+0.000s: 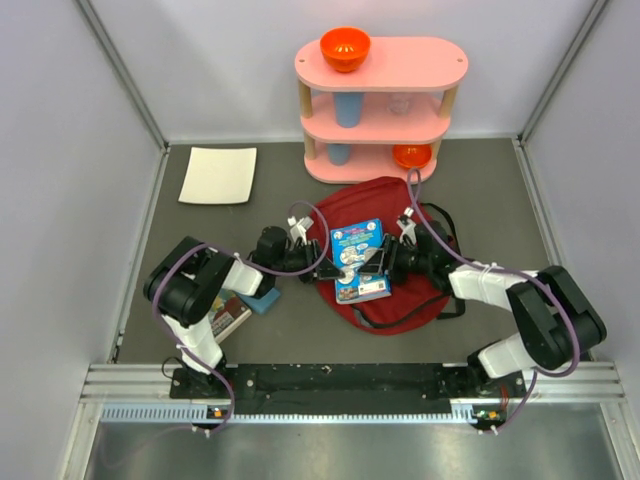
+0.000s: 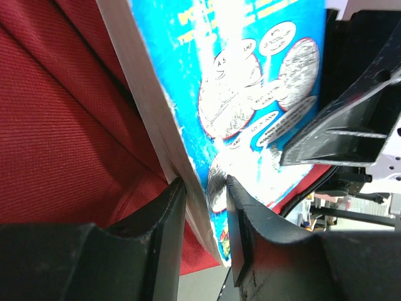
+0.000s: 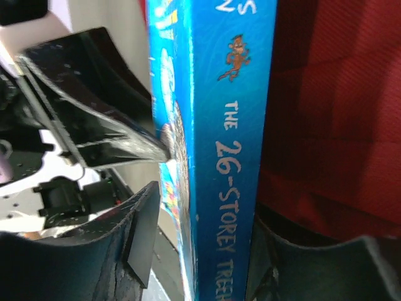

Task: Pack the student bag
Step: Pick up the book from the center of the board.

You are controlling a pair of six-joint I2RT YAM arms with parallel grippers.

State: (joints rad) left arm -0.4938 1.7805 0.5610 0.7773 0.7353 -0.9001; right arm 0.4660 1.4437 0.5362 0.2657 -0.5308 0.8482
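The student bag point(image 1: 385, 203), dark red with black straps, lies flat in the middle of the table. A thick blue paperback point(image 1: 358, 258) rests on top of it, cover up. My left gripper point(image 1: 322, 262) is part open around the book's page edge point(image 2: 169, 125), one finger on the bag side and one on the cover point(image 2: 250, 94). My right gripper point(image 1: 386, 262) straddles the spine point(image 3: 232, 125) from the other side. Its jaws point(image 3: 203, 207) stand open, with one finger against the back and a gap at the cover. Red bag fabric point(image 2: 62, 125) point(image 3: 338, 125) fills the background.
A pink three-tier shelf point(image 1: 380, 110) at the back carries an orange bowl point(image 1: 345, 47), a blue cup point(image 1: 347, 105) and a second orange bowl point(image 1: 412, 155). A white sheet point(image 1: 218, 175) lies back left. A blue block point(image 1: 262, 298) and a small book point(image 1: 230, 315) sit by the left arm.
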